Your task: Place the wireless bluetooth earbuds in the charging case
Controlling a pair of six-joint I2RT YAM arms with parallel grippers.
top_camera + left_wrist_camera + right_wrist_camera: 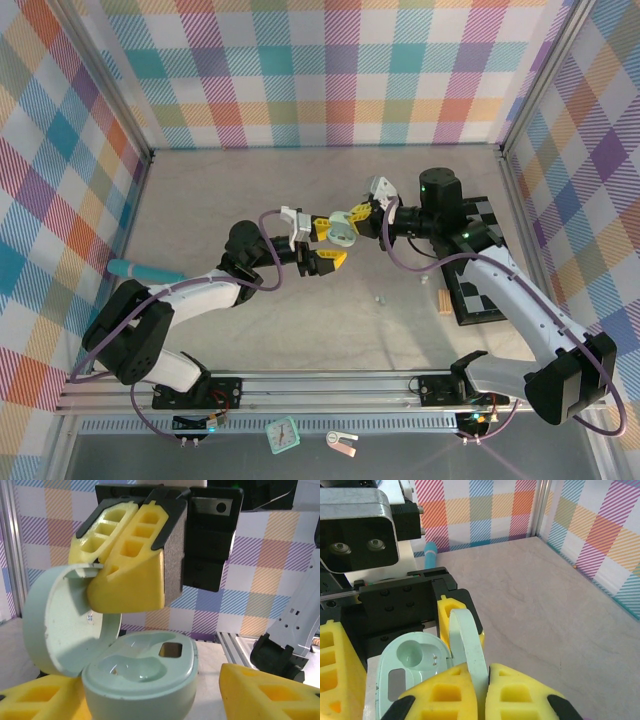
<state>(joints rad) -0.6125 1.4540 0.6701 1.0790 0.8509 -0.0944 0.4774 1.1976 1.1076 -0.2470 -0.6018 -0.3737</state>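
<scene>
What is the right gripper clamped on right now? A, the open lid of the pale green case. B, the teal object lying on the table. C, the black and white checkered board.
A: in the right wrist view the right gripper pinches the raised lid of the pale green case between its yellow fingers.

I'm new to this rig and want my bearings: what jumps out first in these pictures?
Both arms meet in mid-air above the table, sharing an open pale green charging case. The right gripper is pinched on its raised lid; the fingers of the left gripper flank the base, whose wells look empty. Loud plaid walls ring the scene.
</scene>
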